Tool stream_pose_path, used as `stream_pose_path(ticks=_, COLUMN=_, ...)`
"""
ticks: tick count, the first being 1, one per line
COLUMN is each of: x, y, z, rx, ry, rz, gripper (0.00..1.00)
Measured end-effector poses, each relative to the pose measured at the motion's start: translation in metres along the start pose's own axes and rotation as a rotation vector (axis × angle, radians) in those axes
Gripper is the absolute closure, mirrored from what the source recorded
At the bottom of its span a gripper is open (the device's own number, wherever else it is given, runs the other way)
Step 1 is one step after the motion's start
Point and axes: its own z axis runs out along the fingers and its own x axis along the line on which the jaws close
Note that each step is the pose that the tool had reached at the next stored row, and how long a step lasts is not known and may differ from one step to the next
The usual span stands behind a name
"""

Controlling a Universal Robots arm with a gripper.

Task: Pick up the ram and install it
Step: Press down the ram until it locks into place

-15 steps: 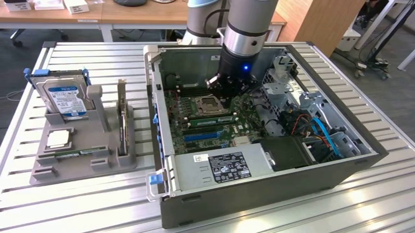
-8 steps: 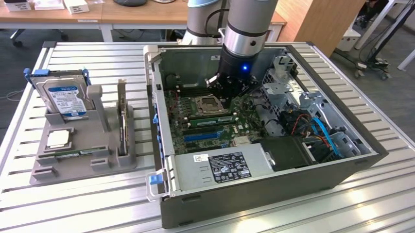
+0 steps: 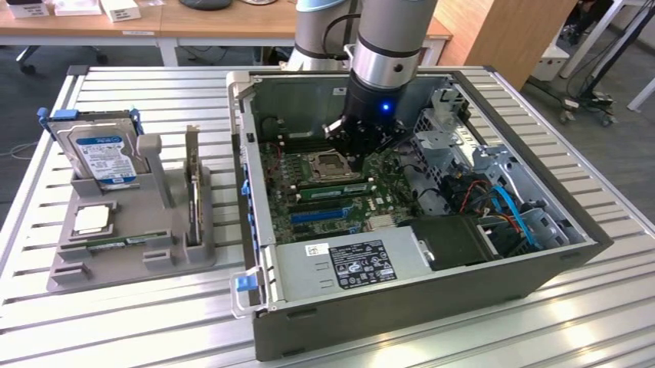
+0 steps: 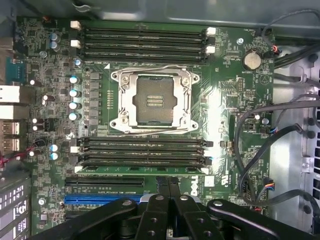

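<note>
The ram (image 4: 125, 169) is a long thin green stick seated in the slot of the lower bank nearest my fingers, just past the CPU socket (image 4: 154, 96). In the exterior view the ram (image 3: 333, 188) lies across the motherboard beside the socket. My gripper (image 4: 168, 181) hangs inside the open computer case, above the board near the socket. Its two black fingers are pressed together with nothing between them. In the exterior view the gripper (image 3: 355, 153) is low over the board near the socket.
The case walls (image 3: 248, 153) surround the arm, with the power supply (image 3: 348, 264) at the front and cables and drive cages (image 3: 492, 192) on the exterior view's right. On the exterior view's left, a grey holder (image 3: 133, 253) carries a hard drive (image 3: 103, 153) and an upright card (image 3: 192, 184).
</note>
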Motion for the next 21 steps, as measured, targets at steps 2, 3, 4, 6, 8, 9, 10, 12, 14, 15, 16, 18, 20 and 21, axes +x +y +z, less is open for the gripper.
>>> stream_pose_path(ticks=2, x=0.0006, y=0.0000, z=-0.0001, rx=0.0009, ry=0.0014, rz=0.000, gripper=0.90)
stream_pose_path(ticks=3, x=0.0009, y=0.0000, z=-0.0001, rx=0.0012, ry=0.0022, rz=0.000, gripper=0.90)
stream_pose_path(ticks=4, x=0.0011, y=0.0000, z=-0.0001, rx=0.0013, ry=0.0029, rz=0.000, gripper=0.90)
stream_pose_path(ticks=6, x=0.0017, y=0.0000, z=-0.0001, rx=0.0015, ry=0.0044, rz=0.000, gripper=0.90)
stream_pose_path(ticks=8, x=0.0021, y=0.0000, z=-0.0001, rx=0.0019, ry=0.0064, rz=0.000, gripper=0.90)
stream_pose_path(ticks=9, x=0.0022, y=0.0000, z=-0.0001, rx=0.0020, ry=0.0079, rz=0.000, gripper=0.90)
stream_pose_path(ticks=10, x=0.0022, y=0.0000, z=-0.0001, rx=0.0022, ry=0.0086, rz=0.000, gripper=0.90)
stream_pose_path(ticks=12, x=0.0023, y=0.0000, z=-0.0001, rx=0.0022, ry=0.0086, rz=0.000, gripper=0.90)
stream_pose_path(ticks=14, x=0.0023, y=0.0000, z=-0.0001, rx=0.0022, ry=0.0086, rz=0.000, gripper=0.90)
stream_pose_path(ticks=15, x=0.0023, y=0.0000, z=-0.0001, rx=0.0022, ry=0.0086, rz=0.000, gripper=0.90)
stream_pose_path(ticks=16, x=0.0022, y=0.0000, z=-0.0001, rx=0.0022, ry=0.0086, rz=0.000, gripper=0.90)
stream_pose_path(ticks=18, x=0.0021, y=0.0000, z=-0.0001, rx=0.0023, ry=0.0115, rz=0.000, gripper=0.90)
stream_pose_path(ticks=20, x=0.0020, y=0.0001, z=-0.0002, rx=0.0022, ry=0.0270, rz=0.001, gripper=0.90)
stream_pose_path(ticks=21, x=0.0019, y=0.0000, z=-0.0003, rx=0.0021, ry=0.0369, rz=0.001, gripper=0.90)
